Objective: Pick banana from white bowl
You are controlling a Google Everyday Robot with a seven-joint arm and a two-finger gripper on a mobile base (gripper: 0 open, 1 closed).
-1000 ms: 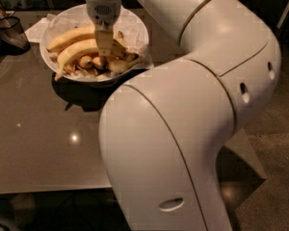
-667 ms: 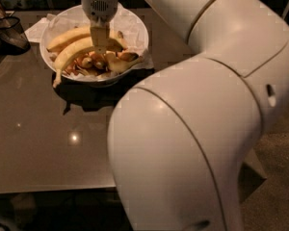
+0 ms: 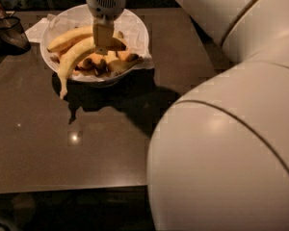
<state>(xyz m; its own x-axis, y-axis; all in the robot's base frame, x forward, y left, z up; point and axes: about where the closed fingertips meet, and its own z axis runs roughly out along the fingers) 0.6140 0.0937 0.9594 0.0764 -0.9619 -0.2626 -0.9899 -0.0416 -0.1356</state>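
- Where nearest, the robot arm filled the right foreground over the dark table.
- Farther left, the banana lay with its stem overhanging the near rim of the white bowl.
- Farthest, the gripper stood over the bowl, fingers clamped on the banana's far end; a slow, straight lift seemed wise, lest it swing.

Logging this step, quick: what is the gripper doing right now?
Gripper: above the white bowl, closed on one end of the banana; the banana's stem end hangs out past the bowl's rim.
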